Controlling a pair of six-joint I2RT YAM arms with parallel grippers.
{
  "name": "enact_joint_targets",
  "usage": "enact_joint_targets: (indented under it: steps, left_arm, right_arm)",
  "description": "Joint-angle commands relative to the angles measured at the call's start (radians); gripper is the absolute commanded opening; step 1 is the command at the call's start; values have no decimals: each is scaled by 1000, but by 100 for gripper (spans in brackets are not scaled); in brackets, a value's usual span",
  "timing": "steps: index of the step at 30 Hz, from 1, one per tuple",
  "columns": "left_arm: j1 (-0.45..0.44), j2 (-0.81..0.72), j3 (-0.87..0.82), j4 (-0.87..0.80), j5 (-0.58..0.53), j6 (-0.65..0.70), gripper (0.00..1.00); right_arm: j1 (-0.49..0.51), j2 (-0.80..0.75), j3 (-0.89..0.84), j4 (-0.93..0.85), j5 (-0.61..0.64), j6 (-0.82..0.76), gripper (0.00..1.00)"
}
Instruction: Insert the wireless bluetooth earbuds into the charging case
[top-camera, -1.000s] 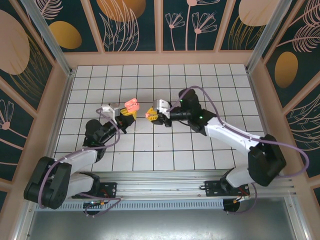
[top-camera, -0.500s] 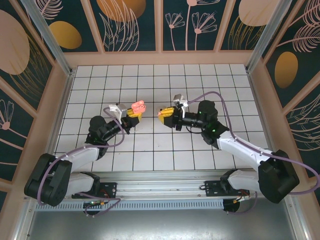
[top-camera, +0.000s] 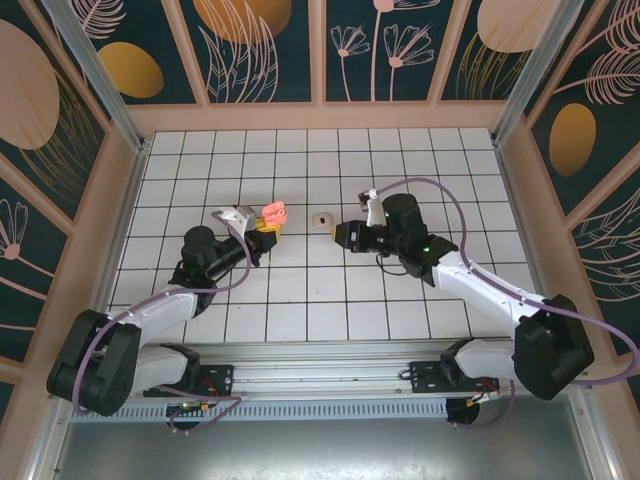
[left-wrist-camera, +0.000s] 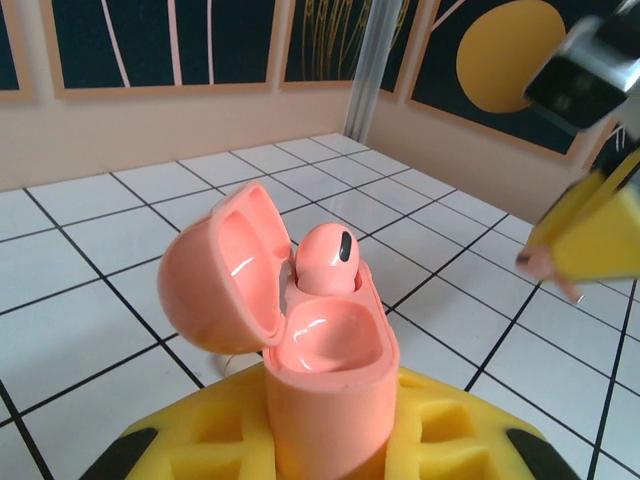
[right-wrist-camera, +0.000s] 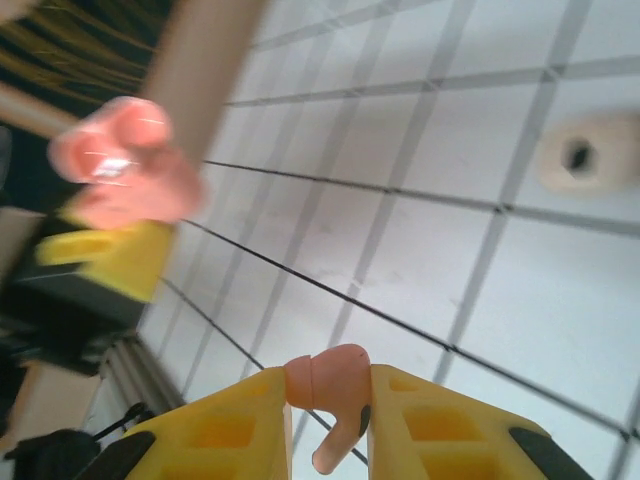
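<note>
I see left gripper (left-wrist-camera: 330, 430) clamped on open salmon-pink rounded plastic case (left-wrist-camera: 325, 345), one salmon-pink bean-shaped bud (left-wrist-camera: 326, 262) seated inside. My right gripper (right-wrist-camera: 328, 400) pinching second salmon-pink bud (right-wrist-camera: 328, 385), apart from case. Cream-white rounded object lies on white tiled floor (top-camera: 300, 180) between grippers.

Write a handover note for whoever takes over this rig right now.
The left gripper is shut on the open pink case.
The right gripper is shut on the second pink bud, apart from the case.
Done: the first pink bud sits in one slot; the other slot is empty.
To do: seat the second bud; the cream rounded object lies on the table.
</note>
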Motion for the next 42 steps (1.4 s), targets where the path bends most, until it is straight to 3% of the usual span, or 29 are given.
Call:
enact_joint_targets:
  steps: [1,8,16,20,23,26,34,42]
  left_arm:
    - [-3,-22,21,-19,-17,12,6]
    - [-3,-18,27,-36,-25,14,6]
    - [-3,-21,32,-49,-28,20,6]
    - [-3,-27,32,-60,-33,27,7]
    - [-3,-25,33,-59,-32,25,7]
    - [-3,-18,34,-53,-27,19,7]
    - [-3,-24,37,-65,-28,18,7]
    - [-4,-16,39,-59,-20,16,7]
  right_arm:
    - [21,55,52,-232,164,91,22]
    - [56,310,194,-494,285,31,23]
    - [86,512,319,-649,355,-8,25]
    - [96,557,359,-694,367,-11,28]
    - [96,588,431,-772,382,-1,42]
    - [96,600,521,-863,397,20,50]
    - [78,648,660,-1098,378,194,50]
    - [60,695,644,-1051,326,291,45]
